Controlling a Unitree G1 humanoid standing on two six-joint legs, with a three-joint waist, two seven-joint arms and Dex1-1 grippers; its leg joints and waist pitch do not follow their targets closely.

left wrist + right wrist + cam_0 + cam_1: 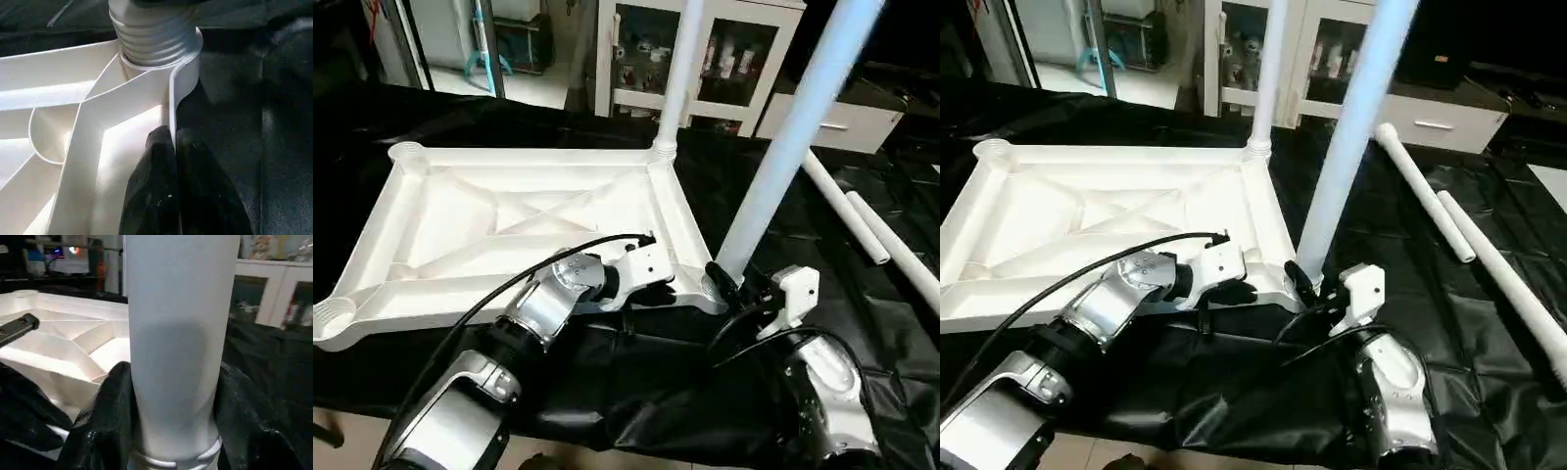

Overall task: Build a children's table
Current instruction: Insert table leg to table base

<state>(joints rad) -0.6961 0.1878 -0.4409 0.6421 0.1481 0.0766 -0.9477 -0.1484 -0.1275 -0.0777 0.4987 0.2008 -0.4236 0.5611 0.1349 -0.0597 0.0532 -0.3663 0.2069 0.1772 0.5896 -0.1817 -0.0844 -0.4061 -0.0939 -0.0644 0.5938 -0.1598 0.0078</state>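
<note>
Table top (524, 230) lies upside down, ribbed underside up, filling centre-left of the head view on the black-covered counter (636, 392). It's flipped that way so the corner sockets face up and legs can go in from above.

One leg (675, 78) already stands upright in the far corner socket, upper middle of frame. A second leg (793, 137) rises from the near corner socket, lower centre-right, leaning a bit to the upper right, so prob. not fully seated yet. In the left wrist view the socket's own ridged outside is showing.

Right gripper (736, 286) is at that leg's base, lower right of centre: jaws about half open, wrapped around the tube just above the socket, one black finger (110, 416) each side in the wrist view. Looks like the grip for twisting the leg in.

Left gripper (651, 291), bottom centre, has its jaws pinched nearly closed on the thin side wall of the top (172, 105), just beside the same corner. My read: it's bracing the top so it doesn't spin w/ the leg.

Two spare legs lie flat on the counter at right of frame, the nearer leg (847, 211) and the outer leg (901, 250), side by side, well apart from the top, waiting for the left-hand sockets. The far-left socket (407, 153) and near-left socket (333, 318) are both empty, so approx. halfway through.
</note>
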